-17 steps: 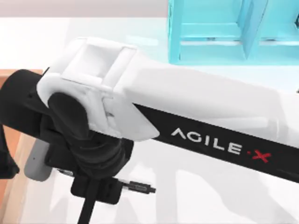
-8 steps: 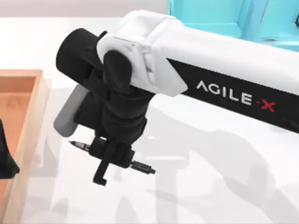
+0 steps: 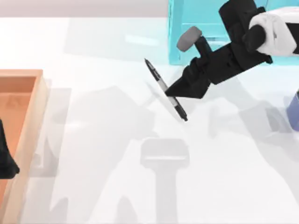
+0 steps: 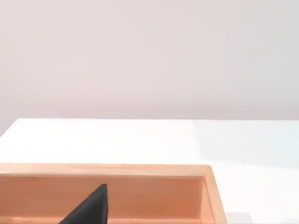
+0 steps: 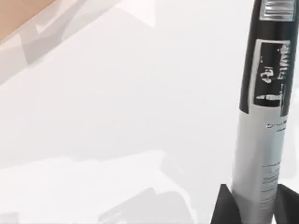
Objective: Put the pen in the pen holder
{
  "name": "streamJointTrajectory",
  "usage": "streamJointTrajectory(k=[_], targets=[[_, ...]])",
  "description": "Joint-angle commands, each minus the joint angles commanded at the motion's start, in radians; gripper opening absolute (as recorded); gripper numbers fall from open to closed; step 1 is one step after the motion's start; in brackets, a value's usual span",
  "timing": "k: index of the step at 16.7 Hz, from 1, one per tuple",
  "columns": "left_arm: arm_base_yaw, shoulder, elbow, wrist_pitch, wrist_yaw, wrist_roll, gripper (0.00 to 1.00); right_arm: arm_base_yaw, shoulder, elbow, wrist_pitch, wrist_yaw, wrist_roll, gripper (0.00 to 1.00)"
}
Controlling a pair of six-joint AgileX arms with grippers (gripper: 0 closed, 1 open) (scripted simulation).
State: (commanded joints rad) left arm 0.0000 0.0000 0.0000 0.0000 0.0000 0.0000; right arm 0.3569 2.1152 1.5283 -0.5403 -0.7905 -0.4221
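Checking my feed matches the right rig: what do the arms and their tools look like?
The right arm has a white shell over black wrist parts, with a grey cylindrical knob on the side. Its tool is black and tapers to narrow fingers. Of the left arm, a black wedge-shaped part shows at the table's left edge.

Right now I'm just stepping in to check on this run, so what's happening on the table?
The right pincer is shut on the pen, holding it in the air above the white table, in front of the cyan shelf unit. The pen holder stands at the table's right edge, and the pen is not yet in it. The left pincer is parked over the wooden tray at the left.
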Motion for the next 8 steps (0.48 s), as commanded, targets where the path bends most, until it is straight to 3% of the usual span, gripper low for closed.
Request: streamJointTrajectory(k=[4, 8], targets=[[0.000, 0.000, 0.000, 0.000, 0.000, 0.000, 1.00, -0.324, -0.036, -0.205, 0.344, -0.380, -0.035, 0.00], [0.000, 0.000, 0.000, 0.000, 0.000, 0.000, 1.00, -0.592, -0.105, -0.346, 0.622, -0.641, -0.038, 0.00]])
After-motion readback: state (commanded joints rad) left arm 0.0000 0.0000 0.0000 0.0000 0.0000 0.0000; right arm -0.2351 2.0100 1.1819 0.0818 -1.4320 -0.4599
